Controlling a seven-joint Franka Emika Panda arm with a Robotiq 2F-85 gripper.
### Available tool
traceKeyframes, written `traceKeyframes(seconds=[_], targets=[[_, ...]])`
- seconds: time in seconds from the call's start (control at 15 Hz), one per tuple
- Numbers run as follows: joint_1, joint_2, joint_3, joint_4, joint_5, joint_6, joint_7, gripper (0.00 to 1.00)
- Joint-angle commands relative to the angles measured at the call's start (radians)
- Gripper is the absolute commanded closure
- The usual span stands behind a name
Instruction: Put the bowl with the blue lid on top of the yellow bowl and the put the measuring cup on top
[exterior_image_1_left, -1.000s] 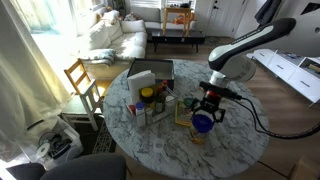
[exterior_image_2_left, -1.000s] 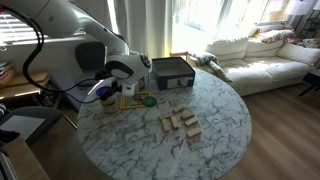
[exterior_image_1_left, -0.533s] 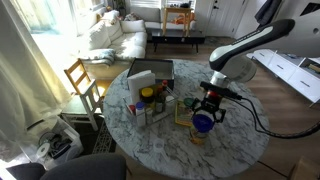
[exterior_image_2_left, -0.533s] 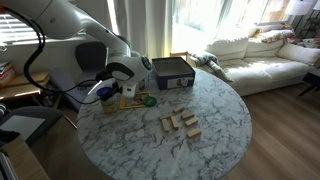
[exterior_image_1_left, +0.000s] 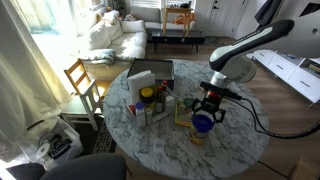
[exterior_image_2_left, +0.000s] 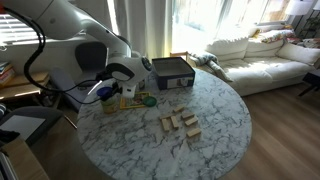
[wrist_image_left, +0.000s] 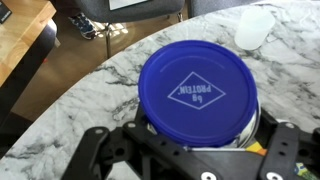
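Wrapping up step one by the looks of it. Hovering the gripper (exterior_image_1_left: 208, 107) right above the yellow bowl (exterior_image_1_left: 199, 137), fingers (wrist_image_left: 95, 158) closed and gripping the bowl with the blue lid (wrist_image_left: 198, 95), seemingly sitting on top of the yellow bowl already. Next up, probably: letting go and lifting straight up off the yellow bowl without nudging the stack, then going hunting for the measuring cup

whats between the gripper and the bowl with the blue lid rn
Nothing. In the wrist view the gripper is closed on the bowl with the blue lid. The lid is fully uncovered and no other object sits between them.
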Motion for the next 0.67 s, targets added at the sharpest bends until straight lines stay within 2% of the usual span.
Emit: traceKeyframes(seconds=[0.0, 0.6], targets=[[-0.003, 0.022, -0.005, -0.011, 0.01, 0.005, -0.008, 0.31], [0.001, 0.021, -0.001, -0.047, 0.02, 0.046, -0.07, 0.31]])
